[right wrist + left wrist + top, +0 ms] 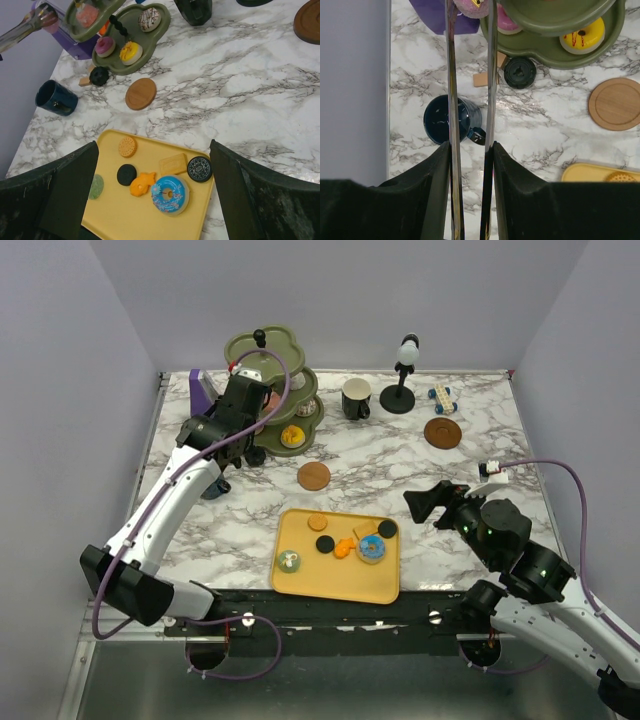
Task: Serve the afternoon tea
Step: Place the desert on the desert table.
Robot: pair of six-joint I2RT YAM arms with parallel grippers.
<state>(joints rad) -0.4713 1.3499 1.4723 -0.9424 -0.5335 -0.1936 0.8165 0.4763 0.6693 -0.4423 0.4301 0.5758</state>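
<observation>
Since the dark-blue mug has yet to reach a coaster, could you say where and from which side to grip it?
I would pinch the rim of the dark-blue mug from above, one finger inside, on the side away from its handle. It stands upright, mouth open upward, and the handle points toward the yellow tray.

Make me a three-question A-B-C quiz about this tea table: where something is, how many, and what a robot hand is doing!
1. Where is the blue doughnut? A) in a mug B) on the yellow tray C) on the floor
2. How many round brown coasters lie on the table? A) none B) five C) two
3. The right hand is: A) open and empty B) squeezing a mug C) holding a spoon

Answers: 1 B, it lies on the tray beside an orange treat. 2 C, one near the green stand, another farther right. 3 A, its fingers stand wide apart with nothing between them.
</observation>
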